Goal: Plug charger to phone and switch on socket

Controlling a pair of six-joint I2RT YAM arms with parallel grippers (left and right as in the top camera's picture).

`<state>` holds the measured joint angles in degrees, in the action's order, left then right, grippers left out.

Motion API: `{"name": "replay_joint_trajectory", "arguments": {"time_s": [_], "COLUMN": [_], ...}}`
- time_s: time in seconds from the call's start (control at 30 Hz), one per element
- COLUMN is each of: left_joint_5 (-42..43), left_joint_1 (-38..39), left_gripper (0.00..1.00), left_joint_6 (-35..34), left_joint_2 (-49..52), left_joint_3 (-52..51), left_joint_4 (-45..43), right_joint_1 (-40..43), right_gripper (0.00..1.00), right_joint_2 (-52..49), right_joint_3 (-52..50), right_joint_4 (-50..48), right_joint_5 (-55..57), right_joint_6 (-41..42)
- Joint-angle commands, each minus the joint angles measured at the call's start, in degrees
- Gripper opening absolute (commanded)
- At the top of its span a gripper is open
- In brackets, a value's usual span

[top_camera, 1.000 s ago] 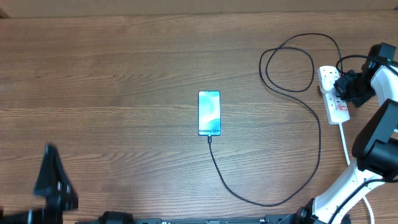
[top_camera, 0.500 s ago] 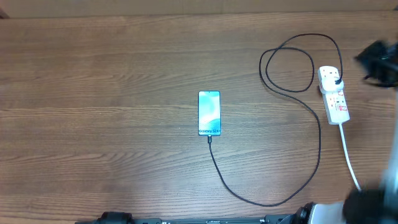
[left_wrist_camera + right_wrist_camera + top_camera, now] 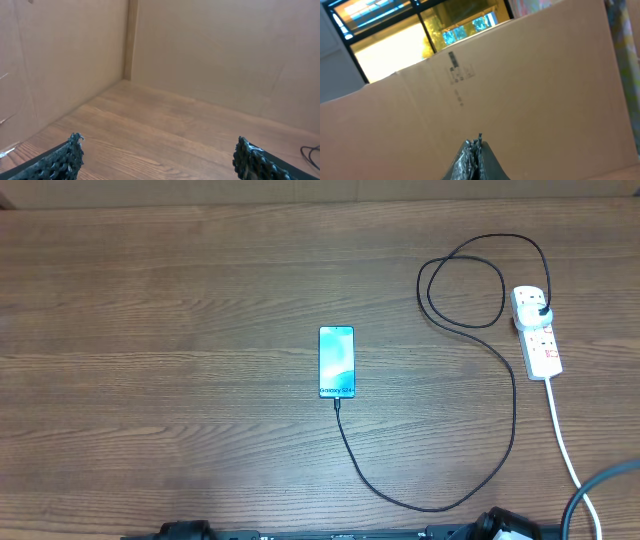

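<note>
The phone (image 3: 337, 362) has a teal-blue screen with dark lettering. The charger (image 3: 515, 410) is black, the socket (image 3: 537, 332) white with red marks, the desk (image 3: 160, 380) brown wood-grain.

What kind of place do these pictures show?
Probably an indoor robot test bench: a brown wood-grain table fenced by plain cardboard walls, with a white power strip and a teal-screened smartphone laid out.

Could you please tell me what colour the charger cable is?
Black; the charger cable shows best in the overhead view.
</note>
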<state>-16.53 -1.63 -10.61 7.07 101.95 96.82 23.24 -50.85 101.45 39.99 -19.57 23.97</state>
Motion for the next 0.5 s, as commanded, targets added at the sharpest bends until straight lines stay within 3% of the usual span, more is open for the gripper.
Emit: {"name": "replay_joint_trajectory", "arguments": {"time_s": [0.0,0.27,0.47], "left_joint_5": [-0.37,-0.39,-0.39], "left_joint_1": [-0.37,-1.55,-4.28], "left_gripper": [1.00,1.00,1.00], "left_joint_6": [-0.35,-0.33,-0.33], "left_joint_2": [-3.80,-6.75,-6.75], "left_joint_3": [-0.26,1.05,1.03], "left_joint_4": [-0.04,-0.04,-0.04], "right_joint_1": [0.13,-0.24,-3.48], "right_gripper": [0.04,0.04,0.04], "right_joint_2": [2.95,5.90,6.03], "right_joint_3": [-0.81,-0.85,-0.87], "right_joint_4": [0.37,-2.47,-2.51], "right_joint_5": [-3.65,-22.64,-23.58], "right_joint_6": [-0.20,1.44,1.90]}}
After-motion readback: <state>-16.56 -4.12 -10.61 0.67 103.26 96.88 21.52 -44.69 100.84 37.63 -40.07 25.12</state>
